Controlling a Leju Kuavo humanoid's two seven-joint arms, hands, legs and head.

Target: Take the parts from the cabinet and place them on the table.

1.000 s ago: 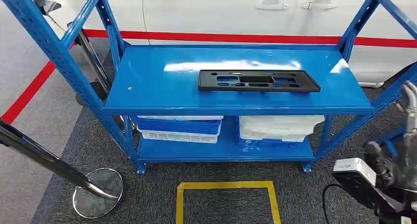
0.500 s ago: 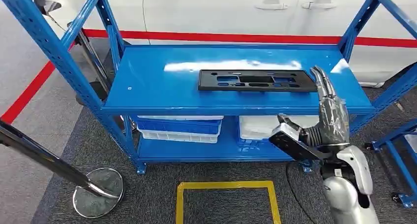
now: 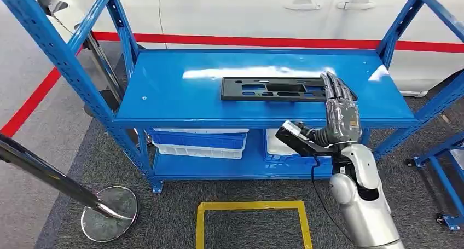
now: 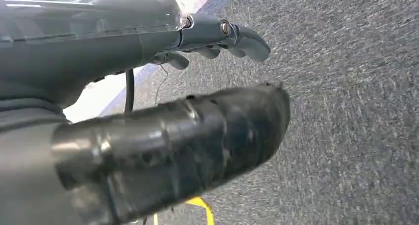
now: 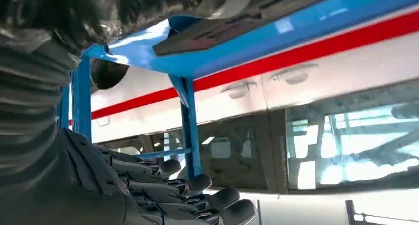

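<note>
Two shelves make up the blue cabinet point(image 3: 164, 96) before us, standing on grey carpet point(image 3: 164, 216) with a yellow floor square point(image 3: 253, 206) at six o'clock. The black part point(image 3: 273, 89) lies flat on the upper shelf, toward one o'clock. Our right hand point(image 3: 340, 109) reaches over the part's right end, fingers straight and apart, holding nothing. Our left hand point(image 4: 148, 111) hangs above the carpet, fingers loosely apart, empty. White and blue bins point(image 3: 199, 142) sit on the lower shelf. A white car point(image 3: 273, 11) with a red stripe stands behind, and a chrome post base point(image 3: 109, 213) rests at eight o'clock.
</note>
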